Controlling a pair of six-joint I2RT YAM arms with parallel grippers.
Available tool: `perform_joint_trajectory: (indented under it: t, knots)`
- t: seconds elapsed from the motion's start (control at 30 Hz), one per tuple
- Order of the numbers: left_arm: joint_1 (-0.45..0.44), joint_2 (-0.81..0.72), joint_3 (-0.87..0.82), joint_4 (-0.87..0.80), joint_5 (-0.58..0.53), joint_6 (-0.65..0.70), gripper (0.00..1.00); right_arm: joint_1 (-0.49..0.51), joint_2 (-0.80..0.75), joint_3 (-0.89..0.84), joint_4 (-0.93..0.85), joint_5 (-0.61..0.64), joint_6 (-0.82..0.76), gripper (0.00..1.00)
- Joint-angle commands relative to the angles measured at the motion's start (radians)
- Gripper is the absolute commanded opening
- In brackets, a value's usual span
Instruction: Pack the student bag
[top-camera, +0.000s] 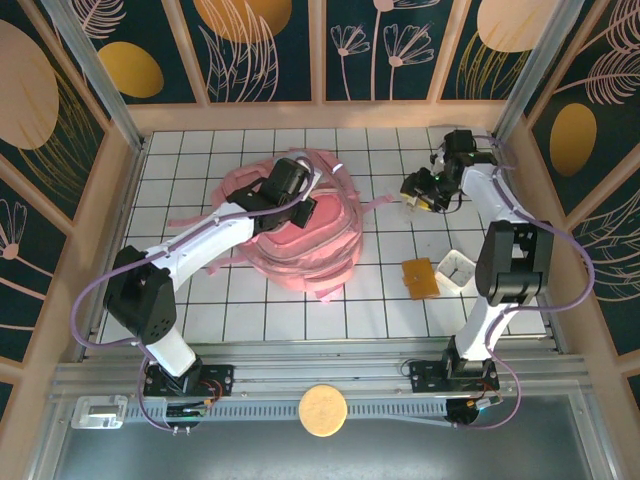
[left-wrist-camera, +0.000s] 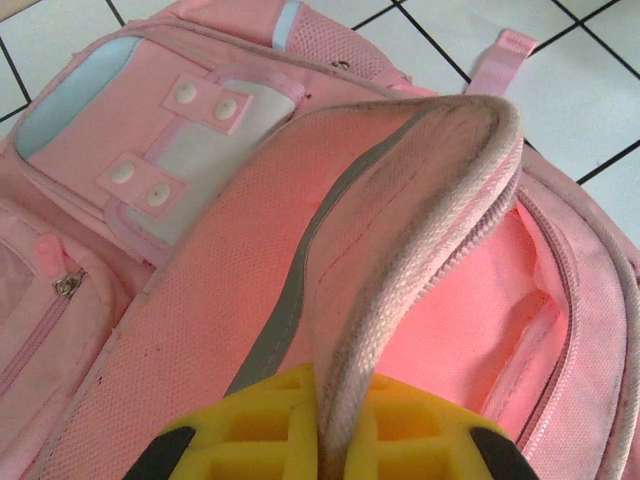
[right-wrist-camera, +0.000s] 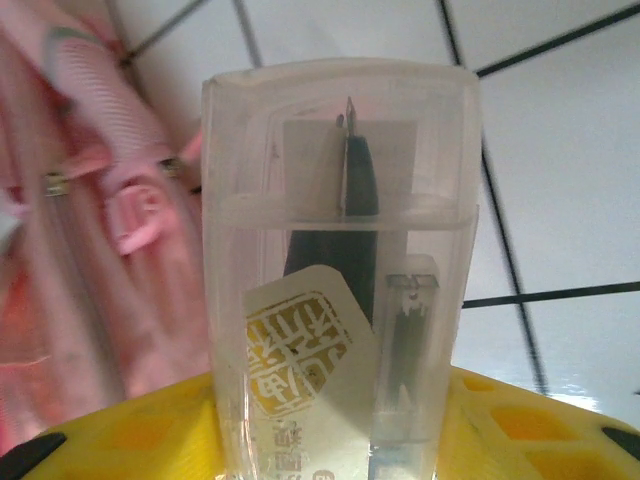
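The student bag is a big pale-pink backpack lying on the tiled table left of centre. In the left wrist view its front pockets face up and the main compartment gapes, with pink lining showing. My left gripper is shut on the pale trimmed edge of the bag's flap, lifting it. My right gripper hovers to the right of the bag, shut on an upright clear plastic case with dark metal tools and a printed card inside. The bag is blurred at the left of the right wrist view.
An orange flat item and a small white box lie near the right arm. A round tan disc rests on the front rail. Loose pink straps spread around the bag. Wooden walls border the table.
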Motion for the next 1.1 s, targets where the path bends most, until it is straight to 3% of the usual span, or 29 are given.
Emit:
perform_joint_trajectory:
  t: [0.0,0.17,0.57,0.77,1.07]
  knots:
    - [0.003,-0.002,0.073,0.038,0.022,-0.068,0.0,0.004,-0.086,-0.026,0.071,-0.138,0.08,0.51]
    - [0.004,0.017,0.116,0.042,0.048,-0.127,0.0,0.042,-0.164,-0.098,0.166,-0.243,0.171,0.51]
    - [0.004,0.09,0.246,-0.018,0.063,-0.248,0.0,0.261,-0.271,-0.314,0.548,-0.402,0.433,0.51]
    - [0.004,0.091,0.258,-0.013,0.075,-0.303,0.0,0.348,-0.237,-0.354,0.678,-0.428,0.503,0.51]
    - [0.004,0.089,0.257,0.028,0.125,-0.376,0.0,0.385,-0.11,-0.386,0.944,-0.462,0.674,0.51]
